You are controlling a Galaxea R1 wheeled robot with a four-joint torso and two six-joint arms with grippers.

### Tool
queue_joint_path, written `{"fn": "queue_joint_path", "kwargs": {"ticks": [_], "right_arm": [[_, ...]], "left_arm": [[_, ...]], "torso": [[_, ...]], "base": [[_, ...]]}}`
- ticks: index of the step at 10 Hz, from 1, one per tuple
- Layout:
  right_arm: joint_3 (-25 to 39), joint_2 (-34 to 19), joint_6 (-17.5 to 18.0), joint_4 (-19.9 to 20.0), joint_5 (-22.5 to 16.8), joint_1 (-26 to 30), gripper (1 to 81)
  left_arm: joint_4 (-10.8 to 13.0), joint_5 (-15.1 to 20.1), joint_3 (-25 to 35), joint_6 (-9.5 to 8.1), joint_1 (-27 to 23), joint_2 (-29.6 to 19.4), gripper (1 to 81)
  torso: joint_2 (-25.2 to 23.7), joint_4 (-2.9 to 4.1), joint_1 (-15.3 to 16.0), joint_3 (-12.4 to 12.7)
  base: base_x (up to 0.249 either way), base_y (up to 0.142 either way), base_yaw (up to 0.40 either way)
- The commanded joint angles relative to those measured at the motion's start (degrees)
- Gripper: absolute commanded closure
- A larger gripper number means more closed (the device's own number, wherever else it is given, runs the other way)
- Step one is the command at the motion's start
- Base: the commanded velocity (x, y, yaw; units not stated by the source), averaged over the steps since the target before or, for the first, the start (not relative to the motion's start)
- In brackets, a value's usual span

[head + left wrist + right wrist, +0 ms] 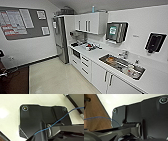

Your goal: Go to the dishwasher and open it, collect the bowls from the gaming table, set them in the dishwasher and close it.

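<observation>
White cabinet doors (105, 77) w/ a sink (122, 65) in the worktop (93, 53) are closest. Dishwasher can't be picked out yet, so a slow drive along the cabinets toward the fridge (61, 40) is best. Fingers: can't be told.

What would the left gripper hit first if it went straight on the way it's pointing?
Most likely the pale glossy floor: the left wrist view looks past the robot's own dark plate onto it, with nothing visible in between. Depth is unclear.
</observation>
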Motion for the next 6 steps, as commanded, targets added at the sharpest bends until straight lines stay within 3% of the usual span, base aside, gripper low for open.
{"fn": "queue_joint_path", "kwargs": {"ticks": [1, 6], "right_arm": [[1.12, -0.44, 0.04, -1.0, -2.78, 1.81, 1.0], [1.29, -1.06, 0.04, -1.09, -2.78, 1.81, 1.0]], "left_arm": [[0.42, 2.69, 0.7, 0.21, -1.37, -0.82, 1.0], [0.51, 2.6, 0.7, 0.3, -1.19, -0.82, 1.0]], "torso": [[0.0, 0.0, 0.0, 0.0], [0.0, 0.0, 0.0, 0.0]], "base": [[0.0, 0.0, 0.349], [0.0, 0.0, 0.349]]}}
